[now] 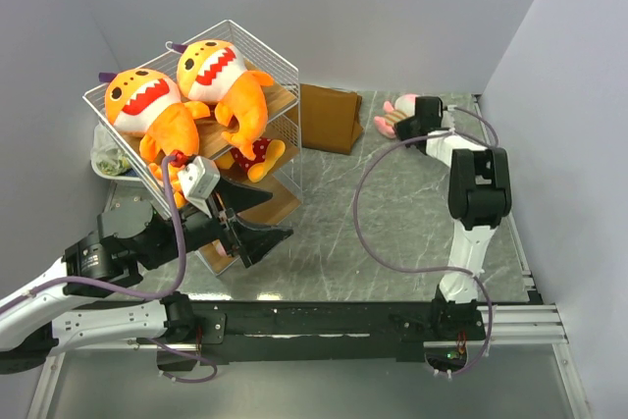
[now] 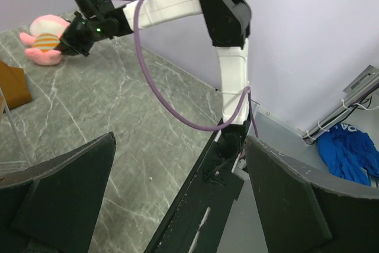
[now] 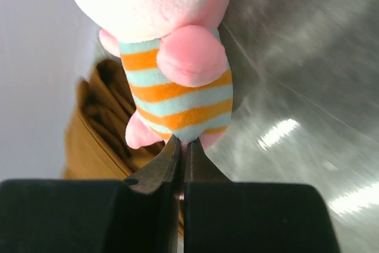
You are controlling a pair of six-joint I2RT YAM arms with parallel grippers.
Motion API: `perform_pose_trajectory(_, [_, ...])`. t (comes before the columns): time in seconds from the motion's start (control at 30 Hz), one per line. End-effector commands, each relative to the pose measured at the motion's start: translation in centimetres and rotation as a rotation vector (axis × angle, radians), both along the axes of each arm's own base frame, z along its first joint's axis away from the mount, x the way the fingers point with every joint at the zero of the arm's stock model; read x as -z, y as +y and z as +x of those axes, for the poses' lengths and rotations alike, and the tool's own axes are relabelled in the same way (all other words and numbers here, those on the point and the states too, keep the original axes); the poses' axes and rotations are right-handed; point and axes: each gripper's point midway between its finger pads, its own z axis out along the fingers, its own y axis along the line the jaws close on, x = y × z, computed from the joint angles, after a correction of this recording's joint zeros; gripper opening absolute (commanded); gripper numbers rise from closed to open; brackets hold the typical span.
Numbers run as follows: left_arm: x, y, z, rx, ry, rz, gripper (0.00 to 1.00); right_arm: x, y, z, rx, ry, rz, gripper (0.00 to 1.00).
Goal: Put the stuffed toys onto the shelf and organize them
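Two big orange sharks [image 1: 147,105] [image 1: 221,71] lie on the top tier of the white wire shelf [image 1: 257,41]. A small orange toy in red dotted clothes [image 1: 253,154] rests on a lower board. At the back right a pink toy [image 1: 392,117] [image 2: 44,39] in an orange-and-teal striped shirt [image 3: 177,87] lies on the table. My right gripper [image 1: 410,125] [image 3: 183,146] is shut on its lower end, pinching the fabric between the legs. My left gripper [image 1: 260,218] [image 2: 180,140] hangs open and empty just in front of the shelf.
A brown folded bag [image 1: 329,117] [image 3: 98,122] stands between the shelf and the pink toy. A white tray [image 1: 108,159] sits left of the shelf by the wall. Blue cloth [image 2: 349,152] lies off the table's front edge. Grey walls enclose the table.
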Motion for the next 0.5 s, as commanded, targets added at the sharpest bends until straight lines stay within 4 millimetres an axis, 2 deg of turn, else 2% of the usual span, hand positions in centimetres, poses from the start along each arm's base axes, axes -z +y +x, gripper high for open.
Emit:
perform_pose_trajectory(0.0, [-2.4, 0.4, -0.3, 0.007, -0.021, -0.054, 0.96, -6.4, 1.4, -2.6, -0.199, -0.131, -0.088, 0.00])
perform_pose_trajectory(0.03, [-2.5, 0.5, -0.4, 0.011, -0.023, -0.058, 0.96, -5.2, 1.5, -4.2, -0.221, -0.091, -0.103, 0.00])
perform_pose_trajectory(0.07, [-2.4, 0.5, -0.5, 0.015, -0.022, -0.060, 0.97, -6.1, 1.4, -5.9, -0.250, -0.079, -0.140, 0.00])
perform_pose_trajectory(0.1, [-2.5, 0.5, -0.5, 0.016, -0.023, -0.066, 0.96, -5.9, 1.5, -7.1, -0.268, -0.061, -0.158, 0.00])
perform_pose_trajectory(0.13, [-2.5, 0.5, -0.6, 0.016, -0.024, -0.069, 0.97, -5.8, 1.5, -9.3, -0.290, -0.046, -0.194, 0.00])
perform_pose_trajectory(0.2, [-2.6, 0.7, -0.6, 0.013, -0.029, -0.075, 0.96, -4.9, 1.4, -12.2, -0.319, -0.004, -0.222, 0.00])
perform_pose_trajectory(0.27, [-2.7, 0.7, -0.5, 0.010, -0.031, -0.074, 0.97, -3.8, 1.2, -16.2, -0.359, 0.042, -0.236, 0.00])
perform_pose_trajectory(0.3, [-2.7, 0.7, -0.5, 0.012, -0.036, -0.070, 0.96, -3.5, 1.6, -17.5, -0.383, 0.041, -0.230, 0.00])
perform_pose_trajectory(0.33, [-2.6, 0.8, -0.4, 0.006, -0.037, -0.066, 0.96, -2.8, 2.7, -19.9, -0.452, 0.041, -0.208, 0.00])
perform_pose_trajectory(0.4, [-2.8, 0.8, -0.4, 0.007, -0.044, -0.063, 0.96, -2.0, 3.8, -22.2, -0.519, 0.060, -0.203, 0.00])
perform_pose_trajectory(0.43, [-2.8, 0.9, -0.3, -0.001, -0.047, -0.061, 0.96, -1.5, 4.2, -24.2, -0.569, 0.089, -0.214, 0.00])
perform_pose_trajectory(0.47, [-2.9, 0.9, -0.3, 0.000, -0.049, -0.060, 0.96, -1.4, 5.4, -25.4, -0.621, 0.096, -0.218, 0.00])
